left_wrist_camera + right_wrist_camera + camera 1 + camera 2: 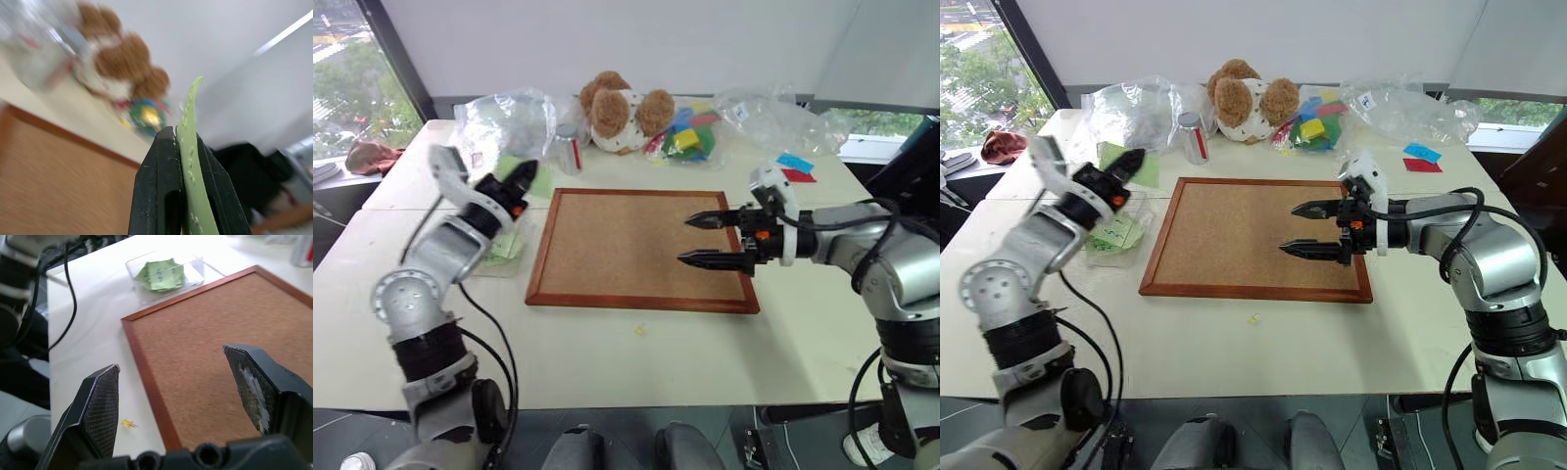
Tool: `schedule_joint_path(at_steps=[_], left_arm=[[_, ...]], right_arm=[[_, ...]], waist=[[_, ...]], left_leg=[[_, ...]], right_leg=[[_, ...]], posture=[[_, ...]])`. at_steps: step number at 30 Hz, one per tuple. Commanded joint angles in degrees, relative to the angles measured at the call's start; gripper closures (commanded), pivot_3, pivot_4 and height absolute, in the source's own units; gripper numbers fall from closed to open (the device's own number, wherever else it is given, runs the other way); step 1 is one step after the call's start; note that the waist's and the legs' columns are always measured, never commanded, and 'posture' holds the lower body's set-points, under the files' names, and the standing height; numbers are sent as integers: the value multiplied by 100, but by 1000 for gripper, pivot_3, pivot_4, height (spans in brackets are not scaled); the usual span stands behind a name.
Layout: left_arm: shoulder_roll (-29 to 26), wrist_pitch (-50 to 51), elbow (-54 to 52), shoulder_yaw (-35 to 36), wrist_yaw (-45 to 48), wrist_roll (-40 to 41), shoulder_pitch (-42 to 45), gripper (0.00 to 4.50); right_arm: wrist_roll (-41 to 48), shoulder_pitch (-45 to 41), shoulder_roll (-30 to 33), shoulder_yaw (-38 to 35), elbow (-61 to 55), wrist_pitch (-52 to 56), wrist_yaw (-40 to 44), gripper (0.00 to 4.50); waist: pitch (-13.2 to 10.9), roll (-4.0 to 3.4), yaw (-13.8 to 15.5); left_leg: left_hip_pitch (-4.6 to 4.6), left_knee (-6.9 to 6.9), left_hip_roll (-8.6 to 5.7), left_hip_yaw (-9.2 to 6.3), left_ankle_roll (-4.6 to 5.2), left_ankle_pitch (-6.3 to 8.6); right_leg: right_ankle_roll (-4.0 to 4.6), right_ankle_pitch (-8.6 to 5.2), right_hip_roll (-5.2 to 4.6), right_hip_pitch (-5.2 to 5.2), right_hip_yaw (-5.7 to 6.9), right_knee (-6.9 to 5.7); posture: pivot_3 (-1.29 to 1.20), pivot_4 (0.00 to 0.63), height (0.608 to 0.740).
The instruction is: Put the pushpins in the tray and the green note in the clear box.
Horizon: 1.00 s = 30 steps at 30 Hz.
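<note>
My left gripper [1131, 159] is raised over the table's left side, shut on the light green note [193, 161], which sticks up between its fingers. Below it stands the clear box [195, 264], with crumpled green paper [161, 274] inside. My right gripper [690, 240] hangs open over the right half of the corkboard [626, 245], pointing left, with nothing between its fingers. A tiny yellow pushpin [639, 329] lies on the table just in front of the corkboard's near edge. The tray is out of view.
A teddy bear [622, 113], a metal can [570, 149], clear plastic bags [504, 122] and coloured blocks [690, 137] line the table's far side. Blue and red paper pieces [796, 168] lie at the far right. A reddish cloth [372, 157] sits at the far left.
</note>
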<state>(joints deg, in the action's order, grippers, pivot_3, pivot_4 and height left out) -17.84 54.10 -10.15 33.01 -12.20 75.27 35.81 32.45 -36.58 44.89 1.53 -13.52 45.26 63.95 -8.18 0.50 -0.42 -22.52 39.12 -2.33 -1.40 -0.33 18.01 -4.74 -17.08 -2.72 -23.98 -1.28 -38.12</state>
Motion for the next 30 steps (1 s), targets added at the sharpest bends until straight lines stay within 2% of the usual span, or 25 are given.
schedule_joint_path(at_steps=[1, 6, 11, 13, 15, 21, 22, 30], left_arm=[[-316, -296, -241, 260, -261, 201, -54, 4500], [-769, -540, 224, 410, -193, -112, -473, 4500], [-1113, -575, 1244, 259, 186, -564, -564, 4500], [-1171, -535, 1762, 164, 244, -785, -477, 3937], [-1227, -524, 2107, 79, 419, -972, -395, 3125], [-1391, -63, 2433, -87, 871, -1088, -201, 187], [-1433, 51, 2398, -76, 909, -1059, -200, 43], [-1828, 944, 1866, 248, 855, -578, -267, 43]], right_arm=[[84, -107, -112, 39, -183, -140, 9, 815], [65, -196, -228, 200, -198, -234, 38, 815], [61, -258, -240, 252, -258, -266, 25, 815], [67, -244, -229, 240, -316, -246, -10, 747], [66, -217, -213, 228, -365, -233, -41, 747], [77, -75, -141, 137, -491, -170, -199, 747], [87, -57, -136, 121, -509, -158, -225, 747], [83, 17, -113, 85, -506, -176, -330, 747]], waist=[[0, 0, -3], [0, 0, -17], [-1, 2, 5], [-1, 2, 15], [-1, 2, 10], [-10, 22, -16], [-10, 22, -22], [-10, 22, -27]], left_leg=[[0, 0, 0, 0, 0, 0], [1, -2, 0, 0, 0, 0], [1, 1, 0, 0, 0, 0], [1, 0, 0, -1, 1, 0], [1, -1, 0, -2, 1, 0], [-4, -1, 0, -4, 1, 0], [-4, -2, 0, -3, 1, 1], [-7, -8, 0, -3, 1, 1]], right_leg=[[0, 0, 0, 0, 0, 0], [0, 0, 0, -2, 0, -2], [0, 0, 0, 0, 2, -1], [0, 0, 0, 0, 2, 0], [0, 0, -1, 0, 3, 0], [0, 0, -2, -4, 4, 0], [0, 0, -2, -5, 3, 0], [0, 0, -3, -11, 2, -2]], posture=[[0, 150, 740], [0, 150, 740], [0, 150, 740], [0, 150, 740], [0, 150, 740], [0, 150, 740], [0, 150, 740], [0, 150, 740]])
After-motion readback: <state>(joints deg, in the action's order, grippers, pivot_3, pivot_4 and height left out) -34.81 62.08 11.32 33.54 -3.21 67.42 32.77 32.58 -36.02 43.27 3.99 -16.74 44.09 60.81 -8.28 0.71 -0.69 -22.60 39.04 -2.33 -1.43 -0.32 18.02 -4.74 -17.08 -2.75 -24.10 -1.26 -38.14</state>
